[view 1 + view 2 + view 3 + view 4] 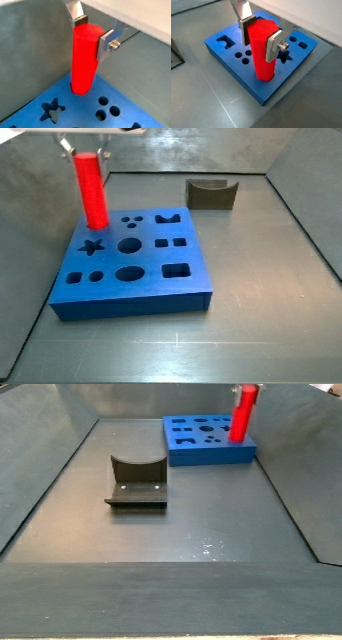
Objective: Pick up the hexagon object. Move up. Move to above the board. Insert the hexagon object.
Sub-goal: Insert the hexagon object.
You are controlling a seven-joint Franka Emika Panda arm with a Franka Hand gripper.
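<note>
The hexagon object (pixel 85 60) is a tall bright red prism, standing upright between the fingers of my gripper (pixel 92 34). The gripper is shut on its upper end, which both wrist views show (pixel 263 65). Its lower end meets the blue board (pixel 73 107) at a cutout in one corner; I cannot tell how deep it sits. In a side view the red prism (pixel 91 193) stands at the board's (pixel 134 300) far left corner under the gripper (pixel 83 150). It also shows in a side view (pixel 242 419) on the board (pixel 214 452).
Star, round and square cutouts (pixel 240 54) lie open on the board beside the prism. The dark fixture (pixel 210 194) stands on the grey floor apart from the board, also seen in a side view (pixel 136 482). Grey walls enclose the floor.
</note>
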